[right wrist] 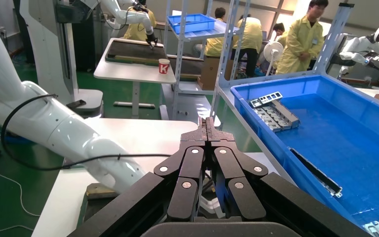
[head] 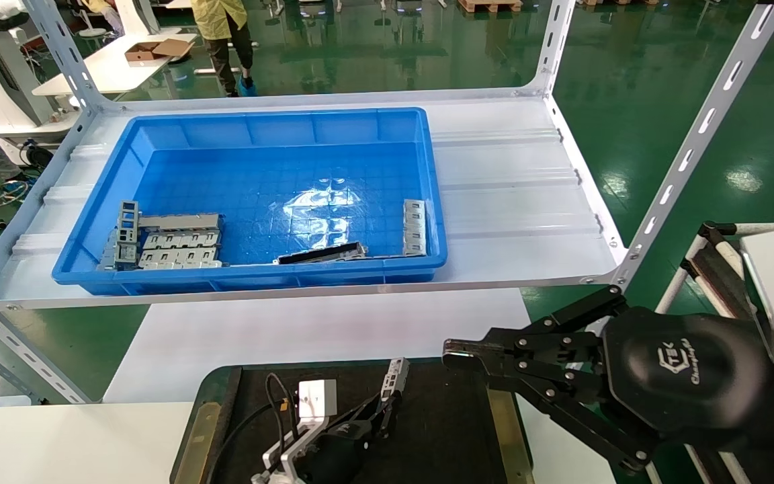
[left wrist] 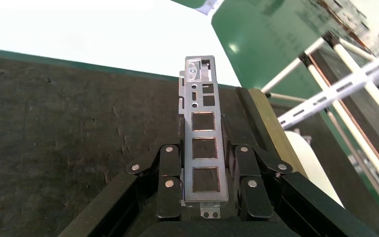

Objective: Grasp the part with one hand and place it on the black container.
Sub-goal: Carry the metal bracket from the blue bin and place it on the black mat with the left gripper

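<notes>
Left hand (left wrist: 205, 190) clamps the part (left wrist: 203, 143) above the black container (left wrist: 54, 128); right hand (head: 467, 351), logo readable, closed empty.

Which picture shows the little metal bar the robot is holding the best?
The left wrist view. There the part fills the middle, its square cut-outs plain, clamped by the left gripper above the black container. The head view shows the part small. The right wrist view does not show it.
</notes>
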